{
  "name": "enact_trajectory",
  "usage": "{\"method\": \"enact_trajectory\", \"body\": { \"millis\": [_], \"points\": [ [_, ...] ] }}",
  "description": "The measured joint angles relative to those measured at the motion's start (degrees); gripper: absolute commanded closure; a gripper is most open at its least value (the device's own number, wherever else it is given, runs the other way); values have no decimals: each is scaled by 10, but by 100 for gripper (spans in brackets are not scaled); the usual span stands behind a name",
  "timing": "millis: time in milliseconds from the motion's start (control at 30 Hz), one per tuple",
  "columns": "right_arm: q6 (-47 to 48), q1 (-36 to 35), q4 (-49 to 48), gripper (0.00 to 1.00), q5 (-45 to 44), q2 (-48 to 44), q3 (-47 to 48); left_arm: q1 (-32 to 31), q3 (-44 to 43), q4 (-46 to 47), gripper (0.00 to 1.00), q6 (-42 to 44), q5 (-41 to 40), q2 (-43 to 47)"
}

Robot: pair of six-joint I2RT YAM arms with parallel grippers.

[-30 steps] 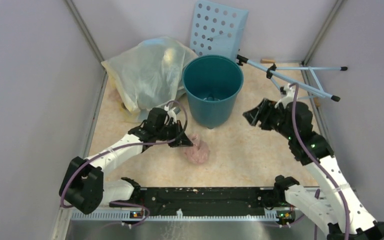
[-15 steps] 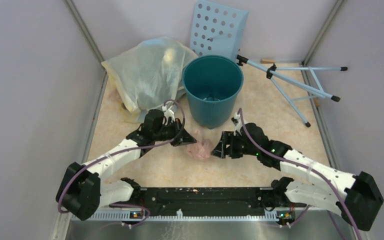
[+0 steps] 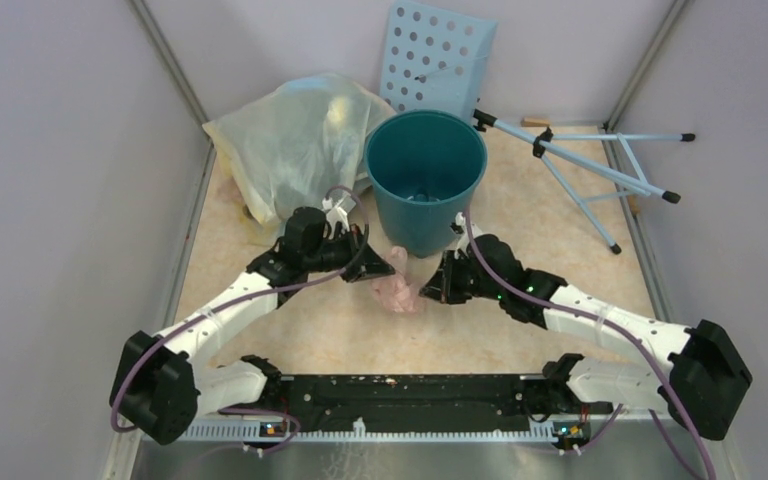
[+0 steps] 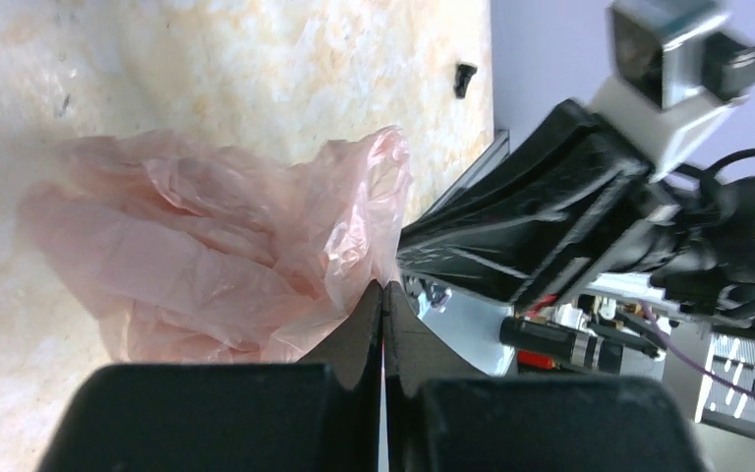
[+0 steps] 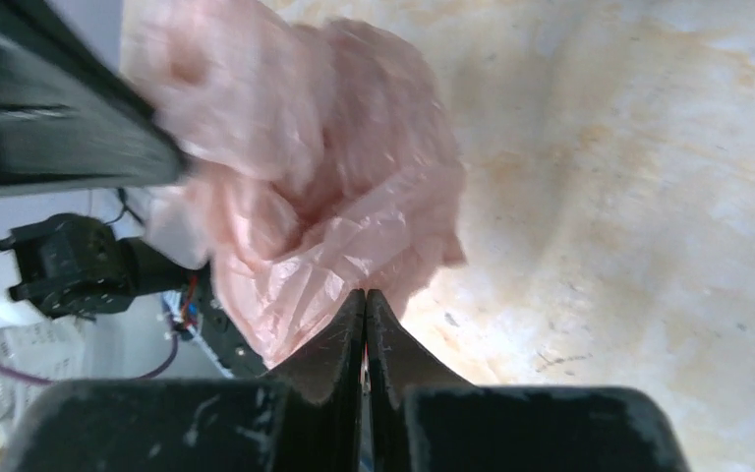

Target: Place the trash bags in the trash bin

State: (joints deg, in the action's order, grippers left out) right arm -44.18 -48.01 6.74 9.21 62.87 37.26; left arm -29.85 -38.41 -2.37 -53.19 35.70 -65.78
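Now, nearest my bases, I am pinching the crumpled pale-pink trash bag [image 3: 398, 287] from both sides. My left gripper [image 4: 383, 295] is clamping its edge, fingers pressed together. My right gripper [image 5: 365, 300] is closing likewise, seemingly on a thin fold. The bag is sitting just before the upright teal trash bin [image 3: 425, 190]. Farther left, a yellowish-clear sack [image 3: 295, 150] is bulging beside the bin.

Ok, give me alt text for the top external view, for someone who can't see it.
Two robot arms flank a crumpled pale-pink trash bag, the left tool and right tool each pinching a side of it, just in front of an upright teal trash bin. Behind sit a bulging clear sack, a perforated blue panel and a folded stand.
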Motion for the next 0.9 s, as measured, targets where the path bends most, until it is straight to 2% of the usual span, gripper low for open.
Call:
{"method": "enact_trajectory", "body": {
  "millis": [100, 267, 433, 567, 600, 667, 700, 767, 900],
  "points": [
    [-3, 0, 38, 100, -35, -12, 0, 0, -54, -56, 100, 24, -31, 0],
    [-14, 17, 128, 100, -119, -79, 0, 8, -125, -188, 100, 62, -156, -4],
    [-54, 48, 244, 100, -225, -141, 6, 35, -106, -276, 100, 68, -237, -4],
    [-103, 51, 339, 98, -311, -166, 12, 52, -76, -322, 100, 54, -266, -4],
    [-104, 51, 349, 88, -322, -176, 11, 56, -68, -329, 100, 51, -268, -4],
    [-78, 51, 334, 58, -308, -196, 9, 61, -51, -332, 100, 48, -259, -4],
    [-65, 52, 312, 48, -288, -203, 6, 62, -44, -328, 100, 47, -248, -4],
    [-38, 52, 249, 39, -223, -204, -9, 62, -21, -295, 100, 40, -203, -3],
    [-13, 41, 128, 29, -96, -140, -33, 62, 23, -216, 100, 16, -112, 5]
  ]
}}
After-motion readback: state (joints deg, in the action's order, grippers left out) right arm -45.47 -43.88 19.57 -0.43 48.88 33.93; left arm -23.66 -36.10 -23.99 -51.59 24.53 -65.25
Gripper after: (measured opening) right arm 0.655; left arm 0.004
